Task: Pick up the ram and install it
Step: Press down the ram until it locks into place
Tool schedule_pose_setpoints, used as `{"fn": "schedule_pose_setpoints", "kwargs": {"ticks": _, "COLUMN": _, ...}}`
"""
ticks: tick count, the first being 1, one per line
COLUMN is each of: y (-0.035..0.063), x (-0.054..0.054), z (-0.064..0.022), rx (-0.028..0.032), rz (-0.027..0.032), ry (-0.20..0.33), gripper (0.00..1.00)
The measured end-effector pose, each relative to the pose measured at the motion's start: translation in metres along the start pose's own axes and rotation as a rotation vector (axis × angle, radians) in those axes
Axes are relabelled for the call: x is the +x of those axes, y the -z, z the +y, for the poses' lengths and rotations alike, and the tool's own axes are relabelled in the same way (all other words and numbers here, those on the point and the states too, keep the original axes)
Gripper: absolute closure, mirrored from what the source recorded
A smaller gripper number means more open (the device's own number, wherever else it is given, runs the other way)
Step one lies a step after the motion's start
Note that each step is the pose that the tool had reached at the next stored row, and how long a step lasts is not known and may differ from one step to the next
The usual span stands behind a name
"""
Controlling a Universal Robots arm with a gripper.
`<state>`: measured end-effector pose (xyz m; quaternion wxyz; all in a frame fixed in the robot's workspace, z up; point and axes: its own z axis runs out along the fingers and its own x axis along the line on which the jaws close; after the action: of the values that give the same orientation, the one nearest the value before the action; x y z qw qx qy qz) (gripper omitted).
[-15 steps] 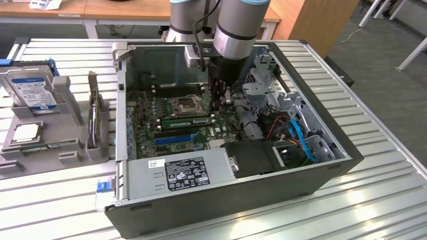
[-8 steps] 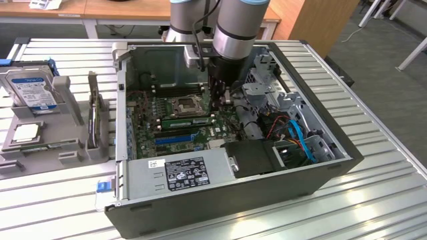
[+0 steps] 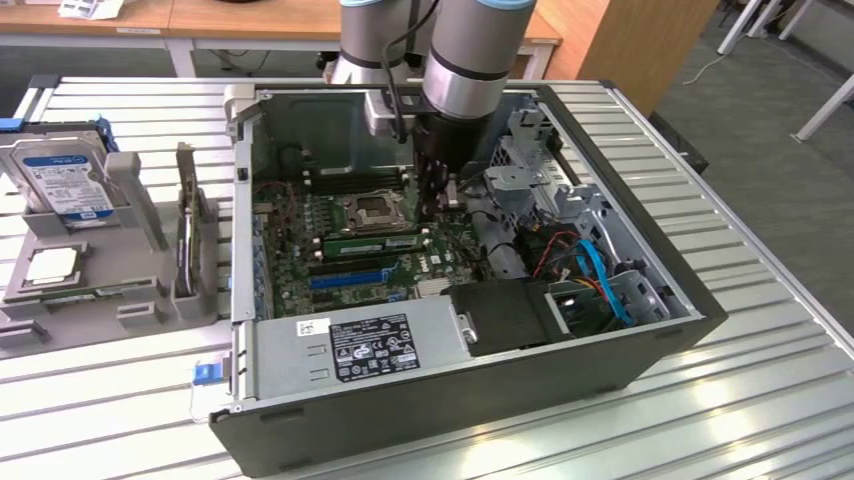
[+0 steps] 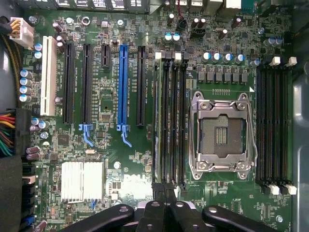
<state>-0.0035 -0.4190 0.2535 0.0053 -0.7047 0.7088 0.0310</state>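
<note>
Inside the computer case (image 3: 641,330), the gripper (image 4: 164,191) (fingers pressed together) meets one ram (image 4: 156,121) seated edge-on among the motherboard (image 4: 106,159) slots; one hard drive (image 3: 60,180) stands outside.

The ram (image 3: 375,245) is a long, thin green stick standing on its long edge inside the open computer case, seated in a memory slot on the motherboard just beside the silver processor socket, at about 6 o'clock from it in the exterior view. In the wrist view it (image 4: 156,125) appears edge-on, a narrow strip in the outermost slot of the bank.
</note>
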Motion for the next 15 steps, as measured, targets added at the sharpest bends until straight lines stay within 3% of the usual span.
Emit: {"fn": "schedule_pose_setpoints", "kwargs": {"ticks": 15, "y": -0.0009, "x": 0.000, "z": 0.0176, "rx": -0.0004, "rz": -0.0001, "ry": 0.000, "gripper": 0.90}}
